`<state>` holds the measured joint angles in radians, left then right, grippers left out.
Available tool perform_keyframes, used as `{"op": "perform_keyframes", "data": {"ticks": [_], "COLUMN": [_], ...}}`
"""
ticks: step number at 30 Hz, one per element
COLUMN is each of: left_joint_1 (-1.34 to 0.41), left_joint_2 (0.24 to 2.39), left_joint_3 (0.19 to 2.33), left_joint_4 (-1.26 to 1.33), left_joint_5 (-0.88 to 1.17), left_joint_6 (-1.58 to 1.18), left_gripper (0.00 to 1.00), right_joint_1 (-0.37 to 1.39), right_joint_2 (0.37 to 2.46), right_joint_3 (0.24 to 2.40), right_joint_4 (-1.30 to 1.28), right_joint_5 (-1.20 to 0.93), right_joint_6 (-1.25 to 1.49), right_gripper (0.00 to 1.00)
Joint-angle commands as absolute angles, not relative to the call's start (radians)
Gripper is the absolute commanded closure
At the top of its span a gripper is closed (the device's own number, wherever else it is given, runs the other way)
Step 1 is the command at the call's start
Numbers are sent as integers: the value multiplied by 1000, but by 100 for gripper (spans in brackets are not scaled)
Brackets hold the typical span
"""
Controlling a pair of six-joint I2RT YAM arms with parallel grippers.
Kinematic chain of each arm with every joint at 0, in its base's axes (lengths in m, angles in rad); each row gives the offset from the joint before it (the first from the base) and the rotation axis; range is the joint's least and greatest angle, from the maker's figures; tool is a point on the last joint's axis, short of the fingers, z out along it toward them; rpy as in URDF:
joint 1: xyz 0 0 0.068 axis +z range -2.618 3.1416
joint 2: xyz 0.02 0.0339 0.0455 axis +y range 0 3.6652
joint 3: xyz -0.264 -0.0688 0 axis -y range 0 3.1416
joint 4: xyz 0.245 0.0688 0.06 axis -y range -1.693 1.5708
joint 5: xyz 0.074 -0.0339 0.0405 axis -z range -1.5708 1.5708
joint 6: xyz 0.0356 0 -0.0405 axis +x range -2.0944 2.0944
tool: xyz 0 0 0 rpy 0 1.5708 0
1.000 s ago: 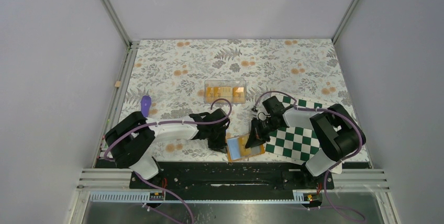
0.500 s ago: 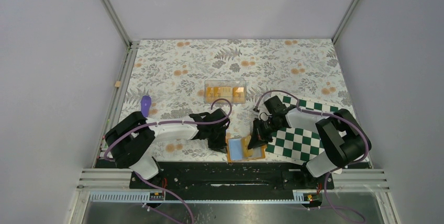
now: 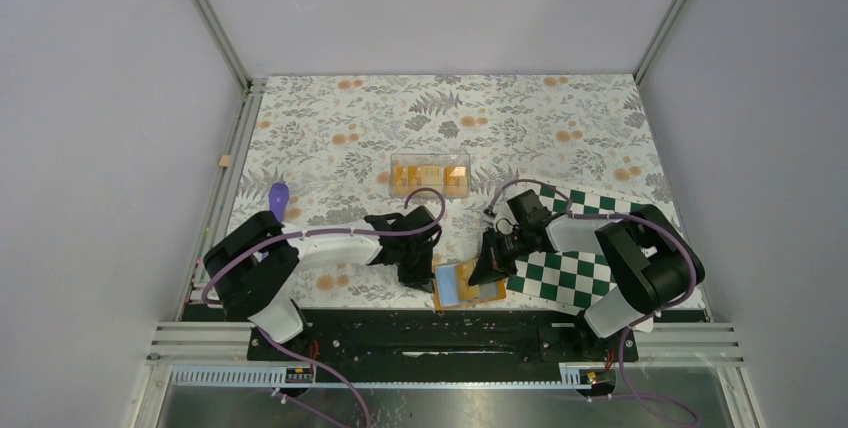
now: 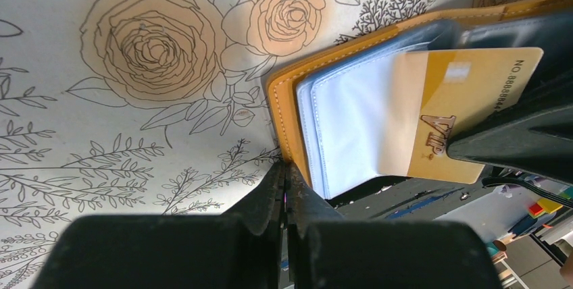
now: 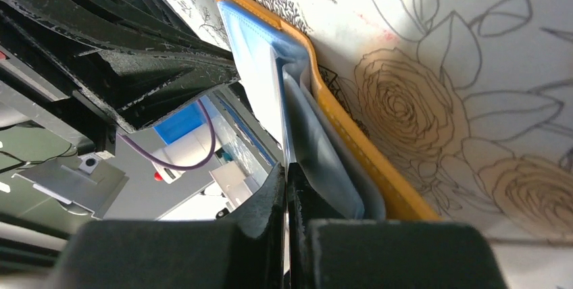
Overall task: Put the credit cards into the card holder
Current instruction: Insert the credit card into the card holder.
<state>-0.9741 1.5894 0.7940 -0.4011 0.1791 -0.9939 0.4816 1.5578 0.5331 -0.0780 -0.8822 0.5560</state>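
One camera looks down from above; both wrist cameras sit close, sharing the card holder [image 4: 351, 127].

The table [image 3: 330, 118] has a white surface printed with grey leaves and orange flowers, and it goes from the left rail to the right wall. The card holder [image 3: 462, 283] lies open on it, between the left claw [image 3: 415, 273] and the right claw [image 3: 480, 270], and it reaches the table's near edge. A green-and-white chequered board [image 3: 570, 273] lies flat just to the right of the right claw and passes under that arm. A clear plastic box [image 3: 430, 177] stands beyond the left claw, toward the far wall, apart from it. A small purple object [image 3: 278, 201] lies well to the left of the left claw, near the table's left edge.
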Motion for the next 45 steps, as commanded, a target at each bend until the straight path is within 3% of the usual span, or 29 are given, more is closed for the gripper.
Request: {"op": "perform_keyframes", "data": {"ticks": [1,11,16,20,33,41,45], "left_joint_1": [-979,-980,-981,-983,-994,-999,-999], "left_joint_2": [1669,1669,1671,1678,1688,1684,1660], "left_joint_3": [755,759,760,768,797,815,799], "left_joint_4": [-464,-465,-465,-465,-454,-454,-455], "left_joint_5": [12,13,14,15,27,34,24], "left_joint_6": [-954,-951,-950,-947,-947,-955,-960], "left_gripper": [100,100,100,100,100,100,100], "right_joint_1": [479,483,508,550,685,704,704], "right_joint_2": [1605,1607,1552,1560,1640,1679,1647], "right_joint_3": [516,564,621,652,711,683,677], "right_joint_4": [50,-119,-268,-302,-193,-29,-80], "right_joint_5": [-962,-891,-778,-712,-685,-761,-722], "right_joint_6": [598,508,458,456,513,618,601], "right_gripper": [100,96,75,69,63,55,48]}}
